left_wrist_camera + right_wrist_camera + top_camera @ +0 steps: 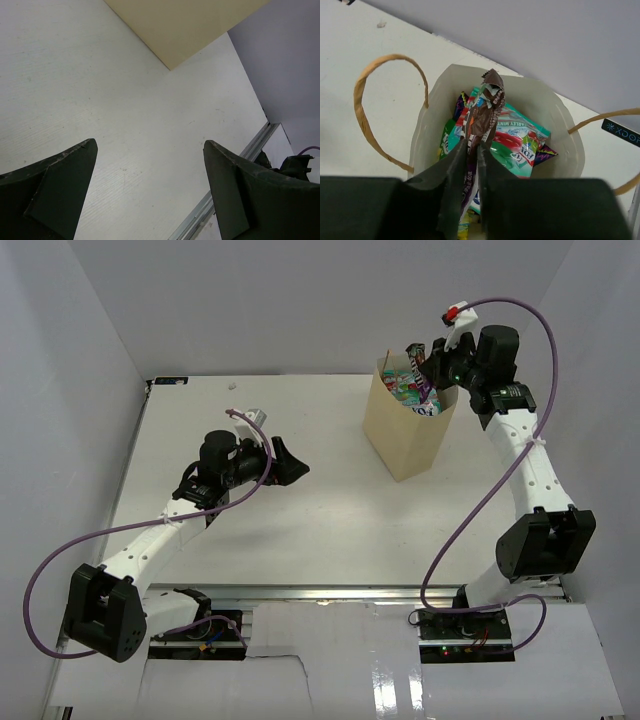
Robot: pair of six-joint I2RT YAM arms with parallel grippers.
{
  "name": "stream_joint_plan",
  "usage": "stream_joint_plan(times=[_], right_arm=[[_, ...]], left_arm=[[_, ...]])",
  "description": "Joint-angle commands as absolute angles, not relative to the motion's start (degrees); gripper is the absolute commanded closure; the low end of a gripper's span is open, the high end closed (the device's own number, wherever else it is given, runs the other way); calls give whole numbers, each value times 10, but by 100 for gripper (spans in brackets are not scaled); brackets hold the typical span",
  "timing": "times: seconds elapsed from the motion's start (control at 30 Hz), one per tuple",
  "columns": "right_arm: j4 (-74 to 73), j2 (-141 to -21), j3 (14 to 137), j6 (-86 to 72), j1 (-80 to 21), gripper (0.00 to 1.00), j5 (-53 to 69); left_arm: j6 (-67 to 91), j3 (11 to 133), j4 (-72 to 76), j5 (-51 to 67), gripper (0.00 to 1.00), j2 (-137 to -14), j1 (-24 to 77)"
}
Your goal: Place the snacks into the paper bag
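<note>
The beige paper bag [400, 430] stands at the back right of the table, open at the top. In the right wrist view its mouth [432, 107] holds a teal and green pouch [520, 140], a purple packet corner [545, 154] and other snacks. My right gripper [472, 145] is over the bag's mouth, shut on a dark brown-purple snack bar [487, 107] held edge-on above the other packets. It shows at the bag's top in the top view [437, 360]. My left gripper [290, 465] is open and empty above the table, left of the bag [185, 25].
Two looped handles [362, 107] hang out on either side of the bag. White walls enclose the table on three sides. The table's metal front rail [220, 200] runs near my left gripper.
</note>
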State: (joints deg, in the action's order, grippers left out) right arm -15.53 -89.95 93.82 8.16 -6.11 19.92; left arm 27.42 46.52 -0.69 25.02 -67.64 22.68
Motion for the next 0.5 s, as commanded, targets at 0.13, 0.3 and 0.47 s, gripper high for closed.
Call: stream_joint_plan(times=[0.13, 0.3, 0.47], right_arm=[[-172, -885, 935, 95, -47, 21, 248], [-235, -860, 969, 101, -40, 10, 172], [-274, -788, 927, 121, -40, 10, 115]], left_arm=[[275, 472, -21, 229, 2, -650, 221], [283, 497, -53, 185, 2, -646, 220], [285, 529, -91, 90, 2, -619, 219]])
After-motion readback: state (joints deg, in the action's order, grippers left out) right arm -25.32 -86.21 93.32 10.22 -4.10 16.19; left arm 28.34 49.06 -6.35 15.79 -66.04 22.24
